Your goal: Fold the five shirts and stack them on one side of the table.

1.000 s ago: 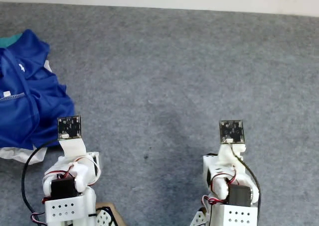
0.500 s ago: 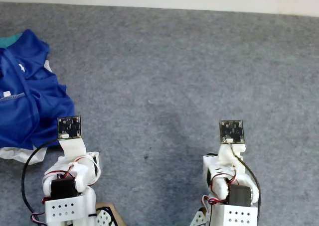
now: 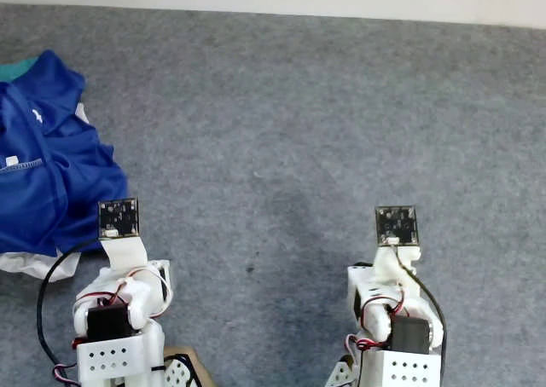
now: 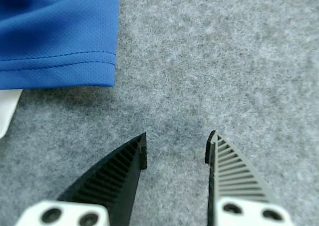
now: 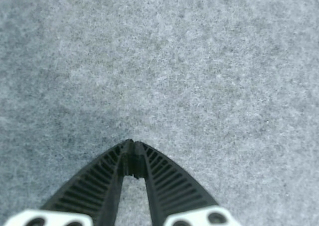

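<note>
The grey table [image 3: 324, 106] carries a crumpled blue shirt [image 3: 43, 174], probably light and limp, best pinched at its hem [image 4: 60, 69] near the left gripper [image 4: 177, 146], jaws apart and empty; the right gripper [image 5: 134, 159], farther from the shirt, has jaws closed.

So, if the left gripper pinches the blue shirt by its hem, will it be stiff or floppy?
Probably floppy: the blue shirt lies crumpled in soft folds, so it would likely drape and hang from a single pinch. Its fine mesh fabric looks thin and light. It might drag on the fuzzy grey table cover rather than slide freely.
</note>
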`<state>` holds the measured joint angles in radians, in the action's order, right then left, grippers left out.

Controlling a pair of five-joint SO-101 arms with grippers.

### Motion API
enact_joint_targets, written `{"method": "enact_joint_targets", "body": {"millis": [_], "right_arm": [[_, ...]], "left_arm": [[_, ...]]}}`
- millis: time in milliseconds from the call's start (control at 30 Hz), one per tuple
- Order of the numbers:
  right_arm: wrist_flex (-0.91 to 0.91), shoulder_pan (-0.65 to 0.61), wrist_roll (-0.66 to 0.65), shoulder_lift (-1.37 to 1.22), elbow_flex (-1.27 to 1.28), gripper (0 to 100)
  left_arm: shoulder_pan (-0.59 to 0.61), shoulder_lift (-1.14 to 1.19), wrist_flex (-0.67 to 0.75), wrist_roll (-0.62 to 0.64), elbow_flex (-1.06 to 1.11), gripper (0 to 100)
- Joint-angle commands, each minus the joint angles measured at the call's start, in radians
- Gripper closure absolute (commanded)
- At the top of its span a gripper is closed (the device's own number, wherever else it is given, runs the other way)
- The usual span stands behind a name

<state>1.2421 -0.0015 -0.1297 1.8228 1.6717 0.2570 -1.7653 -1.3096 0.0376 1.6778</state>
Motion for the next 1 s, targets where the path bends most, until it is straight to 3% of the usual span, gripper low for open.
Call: {"method": "enact_joint_targets", "body": {"millis": [0,600,733,967], "right_arm": [[0.002,0.016,0.008,0.01,0.128,99.0],[0.001,0.016,0.003,0.01,0.119,98.5],[-0.01,0.015,0.002,0.012,0.065,95.4],[-0.041,-0.028,0.002,0.01,0.041,92.4]], "left_arm": [[0.012,0.005,0.002,-0.002,-0.001,79],[0.015,0.005,-0.003,-0.008,-0.065,79],[0.119,0.005,0.006,-0.008,-0.13,79],[0.13,0.013,0.032,-0.008,-0.286,79]]}}
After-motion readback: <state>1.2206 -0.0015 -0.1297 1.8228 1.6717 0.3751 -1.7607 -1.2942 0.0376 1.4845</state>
